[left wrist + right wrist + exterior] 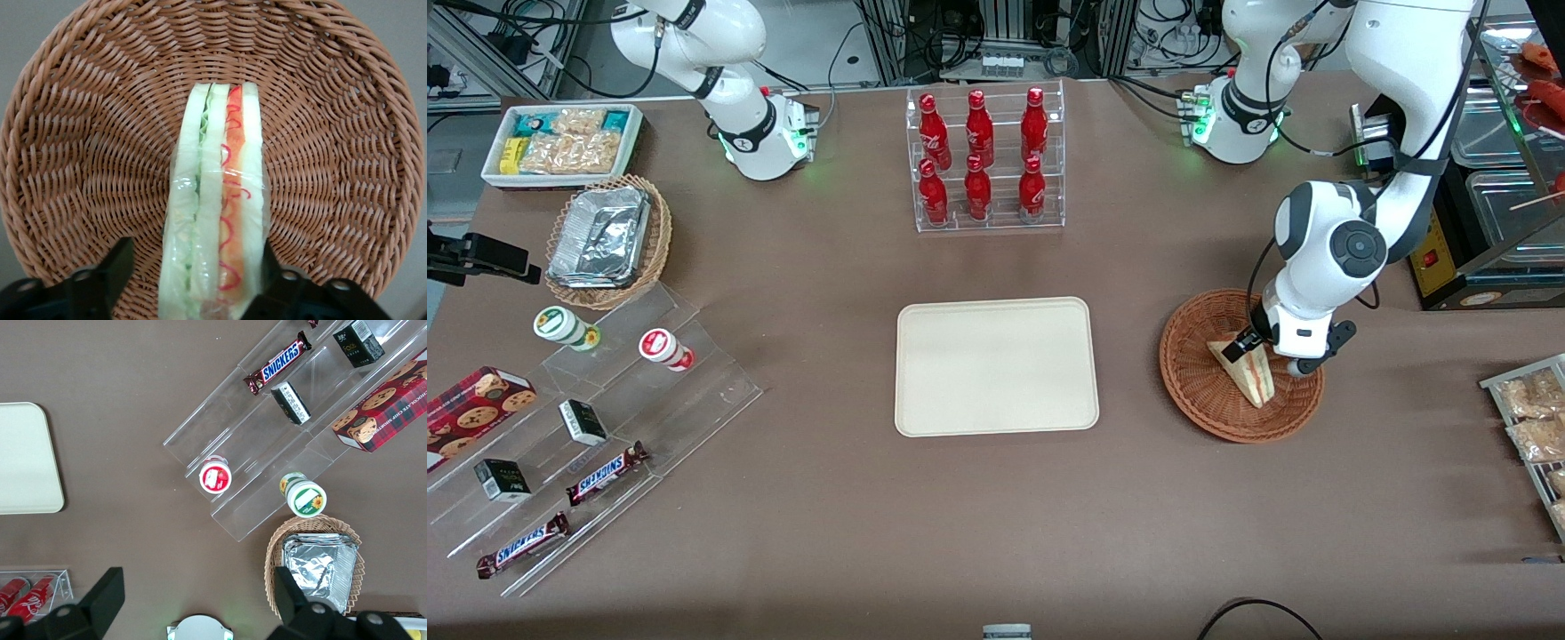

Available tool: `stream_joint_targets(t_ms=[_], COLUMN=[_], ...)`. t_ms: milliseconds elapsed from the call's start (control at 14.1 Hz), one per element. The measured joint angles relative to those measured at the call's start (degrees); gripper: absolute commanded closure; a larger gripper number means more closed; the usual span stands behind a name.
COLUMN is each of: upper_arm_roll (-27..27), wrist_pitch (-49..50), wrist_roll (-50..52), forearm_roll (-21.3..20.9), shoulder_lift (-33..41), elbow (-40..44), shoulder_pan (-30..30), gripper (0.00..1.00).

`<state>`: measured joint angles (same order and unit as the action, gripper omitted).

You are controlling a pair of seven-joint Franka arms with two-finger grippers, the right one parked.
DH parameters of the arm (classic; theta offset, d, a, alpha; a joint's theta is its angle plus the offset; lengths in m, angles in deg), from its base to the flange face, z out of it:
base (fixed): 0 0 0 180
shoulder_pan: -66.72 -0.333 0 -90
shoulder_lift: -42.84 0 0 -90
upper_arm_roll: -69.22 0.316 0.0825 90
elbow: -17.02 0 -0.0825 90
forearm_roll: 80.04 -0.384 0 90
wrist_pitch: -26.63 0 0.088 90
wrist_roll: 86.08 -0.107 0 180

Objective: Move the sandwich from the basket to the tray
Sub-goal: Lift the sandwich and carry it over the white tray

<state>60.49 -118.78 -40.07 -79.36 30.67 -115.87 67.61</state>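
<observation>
The sandwich (1252,375) lies in the reddish-brown wicker basket (1202,404), toward the working arm's end of the table. In the left wrist view the sandwich (217,200) shows its wrapped cut edge with green and red-orange layers against the basket weave (87,147). My gripper (1258,351) is lowered into the basket and open, its fingers straddling the wedge's thick end. One finger (119,261) stands a little off the bread; the second rests against the bread's edge. The cream tray (996,366) sits bare at the table's middle, beside the basket.
A clear rack of red bottles (983,160) stands farther from the front camera than the tray. Toward the parked arm's end are an acrylic stepped stand with snacks (596,427), a tan basket of foil containers (605,240) and a white snack bin (565,142). Packets on a rack (1534,418) lie at the working arm's end.
</observation>
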Motion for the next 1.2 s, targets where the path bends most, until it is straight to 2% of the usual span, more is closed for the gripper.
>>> stream_joint_targets(t_ms=[213,496,709,921,1205], upper_arm_roll=[-0.02,-0.21,-0.59,-0.82,-1.19], wrist_pitch=[3.14,16.96,19.31,19.36,20.00], wrist_roll=[-1.92,-6.98,-10.98,-14.32,-13.54], forearm_roll=[-2.07,-2.89,-2.93,-2.91,-2.80], shoulder_lift=[-0.02,0.02,-0.04,-0.98,-6.11], elbow=[2.28,12.61,16.49,17.98,23.61], shoulder_pan=[0.10,0.25,2.17,6.10,15.16], gripper=[1.00,1.00,1.00,1.00,1.00])
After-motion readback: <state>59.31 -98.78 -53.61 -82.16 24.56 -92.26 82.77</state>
